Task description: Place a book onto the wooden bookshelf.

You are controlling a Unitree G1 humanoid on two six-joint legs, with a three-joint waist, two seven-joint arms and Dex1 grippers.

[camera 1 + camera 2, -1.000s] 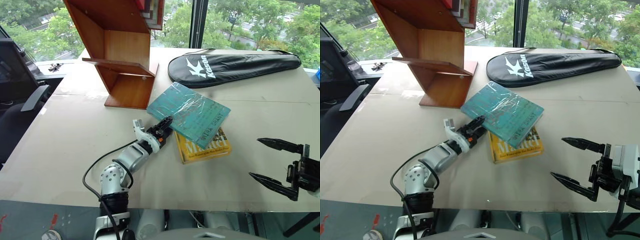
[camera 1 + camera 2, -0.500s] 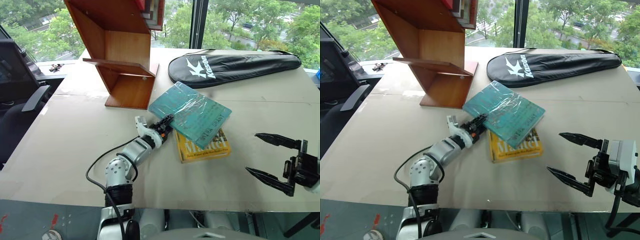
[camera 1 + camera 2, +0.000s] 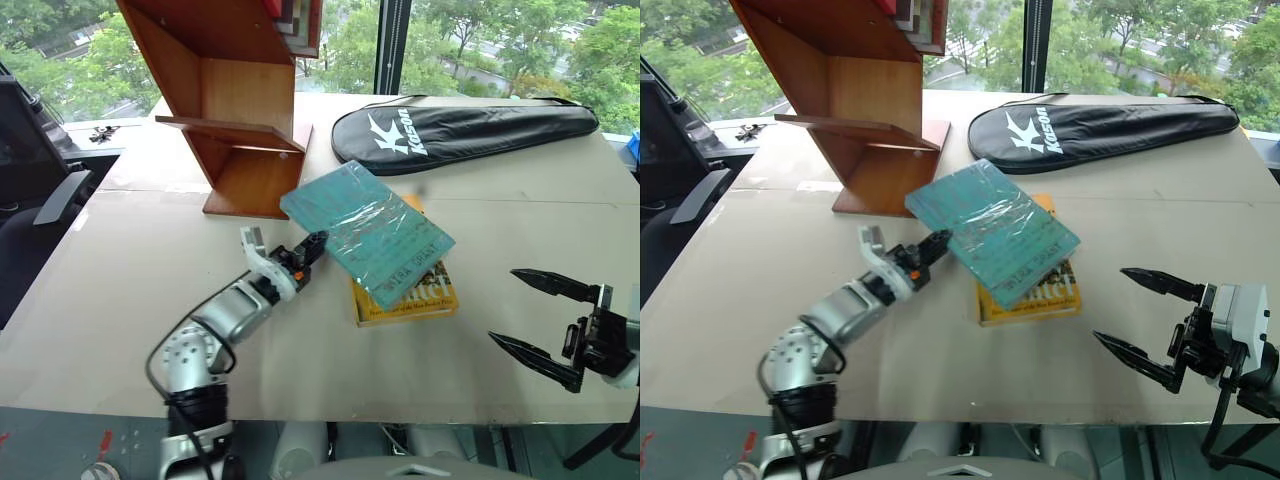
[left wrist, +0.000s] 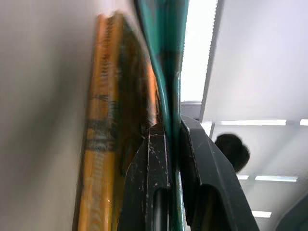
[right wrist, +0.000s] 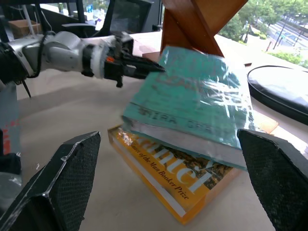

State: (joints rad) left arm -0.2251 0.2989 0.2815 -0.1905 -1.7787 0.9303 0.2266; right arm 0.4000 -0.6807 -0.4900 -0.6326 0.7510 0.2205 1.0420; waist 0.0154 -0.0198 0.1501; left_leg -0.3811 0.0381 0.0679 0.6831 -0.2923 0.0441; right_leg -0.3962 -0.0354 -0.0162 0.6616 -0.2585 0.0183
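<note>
The left gripper (image 3: 312, 246) is clamped on the left edge of the teal book (image 3: 367, 233), which tilts above a yellow book (image 3: 408, 295) lying on the table (image 3: 130, 270). Dark lettering along the teal cover's edge reads roughly "MIRA GRANT". The yellow cover shows big letters ending "antel" and the line "Winner of the Man Booker Prize". The wooden bookshelf (image 3: 228, 105) stands just behind the books. Further back lies a black racket bag (image 3: 465, 130) printed "Kason" in white. The right gripper (image 3: 540, 320) hangs with its fingers spread wide, holding nothing.
</note>
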